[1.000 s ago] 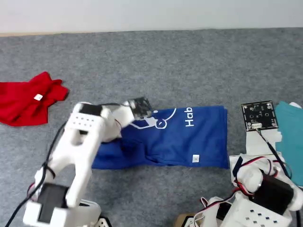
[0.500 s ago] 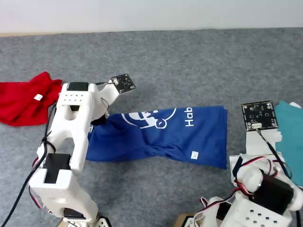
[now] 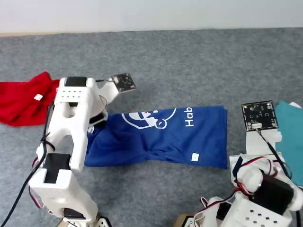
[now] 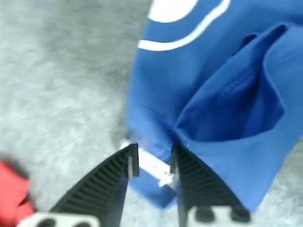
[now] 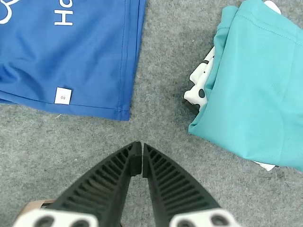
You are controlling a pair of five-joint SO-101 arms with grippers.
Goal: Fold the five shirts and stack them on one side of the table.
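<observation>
Left wrist: shirt [image 4: 213, 71] between fingers [image 4: 113, 178]

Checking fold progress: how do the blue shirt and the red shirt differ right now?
The blue shirt lies spread in a long band at the middle; the red shirt sits bunched in a heap off to one side. The blue shirt shows white print; the red shirt shows none. The left gripper has the blue shirt's end between its open fingers; nothing touches the red shirt. Both show a small white tag and lie on the grey table.

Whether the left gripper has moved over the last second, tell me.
Yes. In the high view the left gripper slid from the blue shirt's print toward the red shirt.
</observation>
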